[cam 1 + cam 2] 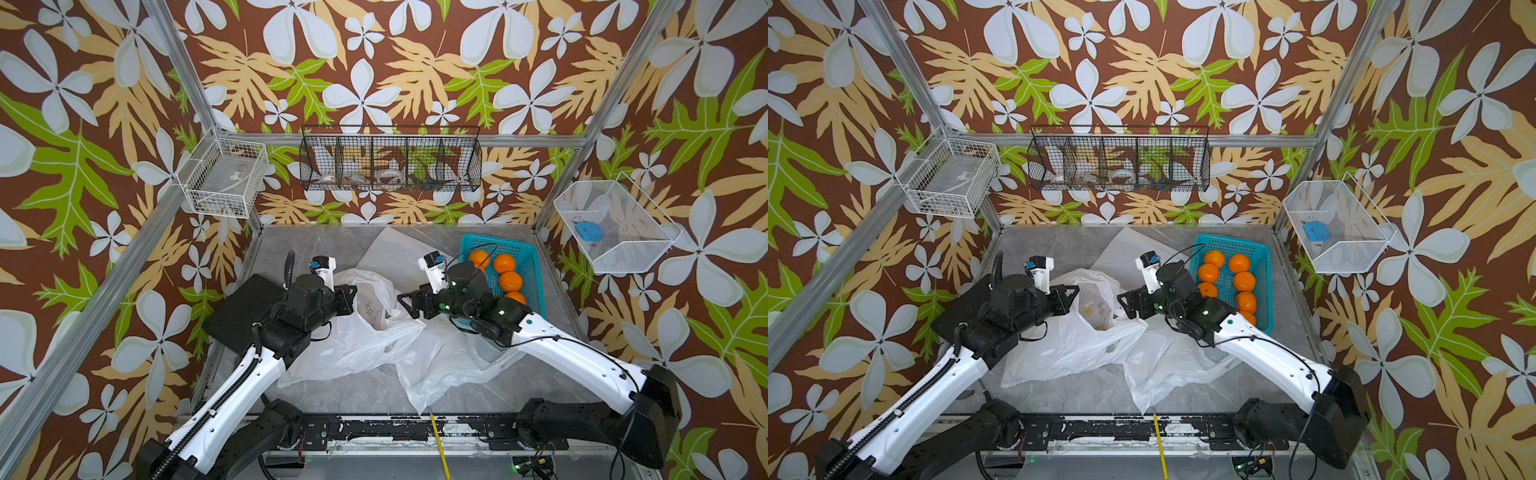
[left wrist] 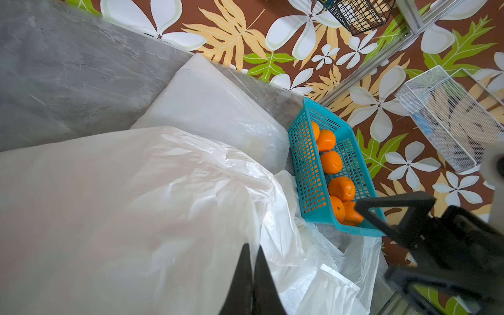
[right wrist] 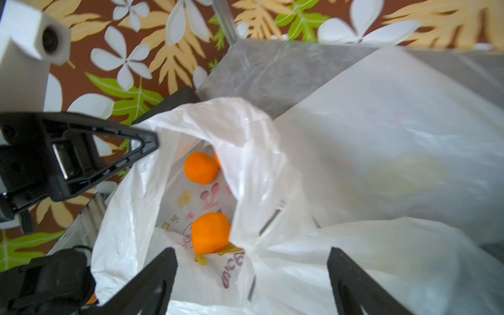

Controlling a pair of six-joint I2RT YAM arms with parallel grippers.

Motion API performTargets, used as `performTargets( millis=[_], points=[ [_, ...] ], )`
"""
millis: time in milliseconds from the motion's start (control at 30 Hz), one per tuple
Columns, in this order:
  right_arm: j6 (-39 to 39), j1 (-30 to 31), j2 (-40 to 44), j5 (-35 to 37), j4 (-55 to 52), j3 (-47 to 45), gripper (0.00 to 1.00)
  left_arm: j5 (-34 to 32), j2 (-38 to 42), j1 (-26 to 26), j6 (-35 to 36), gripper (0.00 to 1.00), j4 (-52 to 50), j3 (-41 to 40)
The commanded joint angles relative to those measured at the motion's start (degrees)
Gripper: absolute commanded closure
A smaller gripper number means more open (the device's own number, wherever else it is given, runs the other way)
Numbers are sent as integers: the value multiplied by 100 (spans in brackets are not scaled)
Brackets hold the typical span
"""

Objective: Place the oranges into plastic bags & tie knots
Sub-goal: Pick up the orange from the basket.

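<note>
A crinkly white plastic bag (image 1: 365, 328) with cartoon print stands open mid-table. My left gripper (image 1: 353, 297) is shut on its rim, fingertips (image 2: 246, 253) pressed together on the plastic. My right gripper (image 3: 251, 253) is open over the bag's mouth, nothing between its fingers. At least three oranges (image 3: 200, 167) (image 3: 210, 231) are inside the bag; the nearest one looks blurred. Several more oranges (image 1: 503, 263) (image 1: 1239, 263) lie in the teal basket (image 1: 525, 249). A second bag (image 1: 440, 361) is crumpled under the right arm. A third bag (image 1: 395, 249) lies flat behind. No knots show.
The teal basket (image 1: 1262, 266) sits at the back right against the frame post. A black pad (image 1: 241, 311) lies under the left arm. Wire baskets (image 1: 224, 178) (image 1: 390, 160) (image 1: 611, 226) hang on the walls. A yellow stick (image 1: 438, 444) lies on the front rail.
</note>
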State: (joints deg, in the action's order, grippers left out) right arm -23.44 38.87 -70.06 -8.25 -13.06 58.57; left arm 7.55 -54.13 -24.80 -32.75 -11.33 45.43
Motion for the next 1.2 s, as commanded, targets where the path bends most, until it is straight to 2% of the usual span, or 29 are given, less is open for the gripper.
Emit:
performTargets(
  millis=[0, 167, 233, 333, 533, 867, 1033, 1167],
  points=[
    [419, -665, 334, 563, -858, -141, 5, -29, -34, 10, 9, 100, 177, 1],
    [741, -2092, 83, 556, -1293, -233, 3, -7, -44, 9, 9, 100, 182, 0],
    [880, -2533, -223, 424, -1311, -252, 3, -8, -32, 10, 23, 100, 175, 1],
    [1054, -2878, -772, 490, -1453, -126, 3, -7, -17, 5, 16, 100, 158, 1],
    [1215, -3189, -1767, 371, -1264, 49, 5, 1, -7, 10, -1, 100, 153, -9],
    [1193, -3237, -3061, -31, -698, 447, 11, 9, -30, 8, 6, 100, 115, -12],
    [1123, -3252, -3344, -108, -674, 556, 25, 1, -18, 10, 4, 100, 78, 18],
    [1092, -3246, -2841, -125, -568, 308, 37, -10, -22, 10, 1, 100, 71, 32]
  ],
)
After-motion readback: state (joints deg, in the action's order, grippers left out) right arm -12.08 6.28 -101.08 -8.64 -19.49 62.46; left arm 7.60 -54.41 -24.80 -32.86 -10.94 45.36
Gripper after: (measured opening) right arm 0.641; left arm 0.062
